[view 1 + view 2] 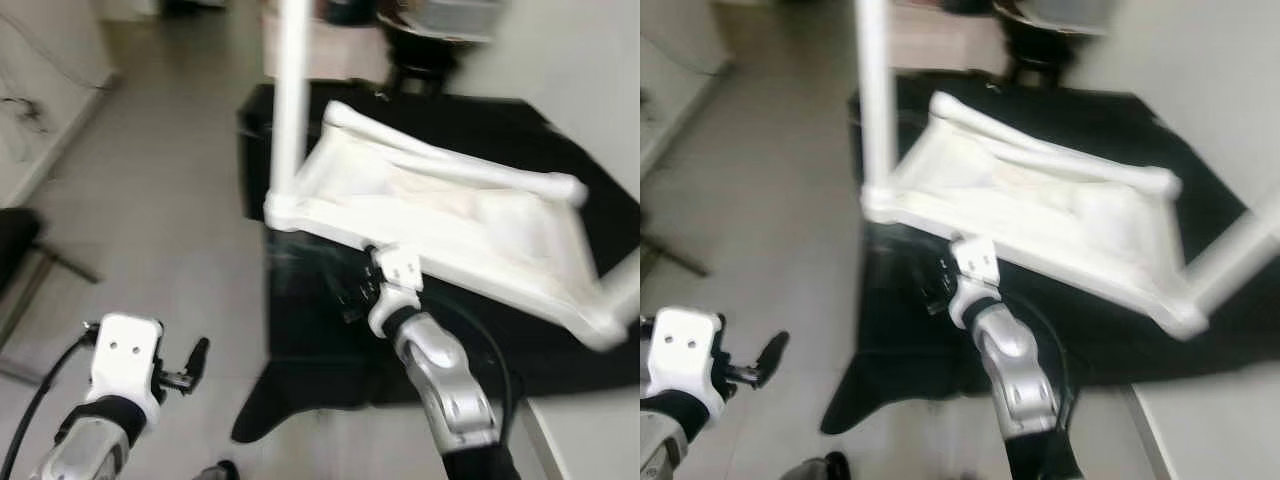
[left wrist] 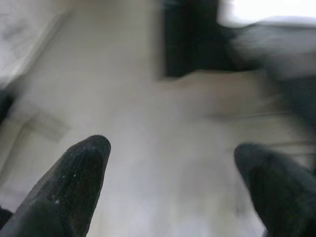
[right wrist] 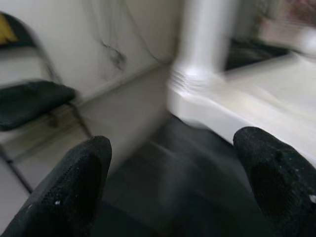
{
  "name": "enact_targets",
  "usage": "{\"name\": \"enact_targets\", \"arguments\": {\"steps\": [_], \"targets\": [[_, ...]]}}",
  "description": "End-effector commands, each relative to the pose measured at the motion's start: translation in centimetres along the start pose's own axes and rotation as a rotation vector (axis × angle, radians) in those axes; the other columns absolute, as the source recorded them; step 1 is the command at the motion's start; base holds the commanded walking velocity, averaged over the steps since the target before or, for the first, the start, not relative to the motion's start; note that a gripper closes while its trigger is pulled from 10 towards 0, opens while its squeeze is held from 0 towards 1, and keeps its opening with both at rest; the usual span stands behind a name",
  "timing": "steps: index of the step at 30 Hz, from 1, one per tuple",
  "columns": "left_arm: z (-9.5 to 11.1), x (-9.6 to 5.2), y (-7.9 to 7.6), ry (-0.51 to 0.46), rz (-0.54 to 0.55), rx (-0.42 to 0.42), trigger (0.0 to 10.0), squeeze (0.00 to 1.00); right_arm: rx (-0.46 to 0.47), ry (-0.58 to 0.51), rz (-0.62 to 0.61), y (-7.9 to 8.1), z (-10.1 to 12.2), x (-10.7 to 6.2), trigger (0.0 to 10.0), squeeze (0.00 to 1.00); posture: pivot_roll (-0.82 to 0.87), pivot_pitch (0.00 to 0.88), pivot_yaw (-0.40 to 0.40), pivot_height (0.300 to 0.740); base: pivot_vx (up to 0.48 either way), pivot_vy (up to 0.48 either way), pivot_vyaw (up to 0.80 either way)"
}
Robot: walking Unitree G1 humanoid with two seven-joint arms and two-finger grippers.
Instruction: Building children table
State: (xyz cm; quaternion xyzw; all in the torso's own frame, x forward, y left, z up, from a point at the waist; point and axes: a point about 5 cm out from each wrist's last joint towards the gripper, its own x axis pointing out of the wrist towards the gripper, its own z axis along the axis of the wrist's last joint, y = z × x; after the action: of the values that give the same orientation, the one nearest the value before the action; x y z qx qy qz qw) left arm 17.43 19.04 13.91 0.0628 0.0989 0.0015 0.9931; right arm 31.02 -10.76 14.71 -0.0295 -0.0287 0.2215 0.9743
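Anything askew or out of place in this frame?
Yes: the white table lies upside down and tilted on the black mat, legs sticking up. The right gripper is by its near edge; the left gripper hangs open over the floor.

White children table [image 1: 440, 225] — upside down, tilted, legs up.

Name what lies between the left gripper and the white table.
Bare pale floor, then the black mat's edge, between left gripper and upturned white table, in the left eye view.
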Motion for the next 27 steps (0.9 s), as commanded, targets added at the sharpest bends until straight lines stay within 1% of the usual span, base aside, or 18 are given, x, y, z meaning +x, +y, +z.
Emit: {"name": "enact_targets", "arguments": {"steps": [1, 2, 4, 5, 9, 14, 16, 19, 27], "targets": [[0.6, 0.3, -0.1, -0.031, -0.004, 0.017, 10.0, 0.0, -0.004, -0.015, -0.012, -0.1, 0.5, -0.1, 10.0, 0.0, -0.04, 0.085, -0.072, 0.74, 0.0, 0.0, 0.0], [0.5, 0.3, -0.3, -0.032, 0.002, 0.015, 10.0, 0.0, -0.003, -0.011, -0.015, -0.1, 0.5, -0.1, 10.0, 0.0, -0.04, 0.085, -0.072, 0.74, 0.0, 0.0, 0.0], [0.3, 0.4, -0.5, -0.04, 0.019, 0.03, 10.0, 0.0, -0.013, -0.001, -0.005, 0.3, 0.6, -0.5, 10.0, 0.0, -0.04, 0.086, -0.075, 0.74, 0.0, 0.0, 0.0], [0.1, 0.3, -0.6, -0.047, 0.038, 0.031, 10.0, 0.0, -0.02, 0.007, 0.0, 0.7, 0.7, -1.0, 10.0, 0.0, -0.04, 0.086, -0.075, 0.74, 0.0, 0.0, 0.0], [-0.1, 0.1, -0.7, -0.055, 0.048, 0.028, 10.0, 0.0, -0.021, 0.026, -0.012, 0.9, 0.7, -1.6, 10.0, 0.0, -0.05, 0.097, -0.079, 0.74, 0.0, 0.0, 0.0], [-0.2, 0.1, -0.8, -0.059, 0.051, 0.026, 10.0, 0.0, -0.025, 0.042, -0.022, 1.0, 0.7, -1.9, 10.0, 0.0, -0.05, 0.098, -0.079, 0.74, 0.0, 0.0, 0.0], [-0.4, -0.4, -1.2, -0.061, 0.052, 0.024, 10.0, 0.0, -0.037, 0.081, -0.032, 0.8, 0.3, -2.7, 10.0, 0.0, -0.06, 0.103, -0.084, 0.74, 0.0, 0.0, 0.0], [-0.5, -0.6, -1.4, -0.065, 0.057, 0.023, 10.0, 0.0, -0.035, 0.105, -0.042, 0.6, 0.0, -3.1, 10.0, 0.0, -0.06, 0.104, -0.087, 0.74, 0.0, 0.0, 0.0], [-0.1, 0.5, -1.2, -0.105, 0.081, 0.007, 10.0, 0.0, -0.045, 0.134, -0.038, 0.5, -0.2, -2.5, 10.0, 0.0, -0.07, 0.108, -0.099, 0.74, 0.0, 0.0, 0.0]]}}
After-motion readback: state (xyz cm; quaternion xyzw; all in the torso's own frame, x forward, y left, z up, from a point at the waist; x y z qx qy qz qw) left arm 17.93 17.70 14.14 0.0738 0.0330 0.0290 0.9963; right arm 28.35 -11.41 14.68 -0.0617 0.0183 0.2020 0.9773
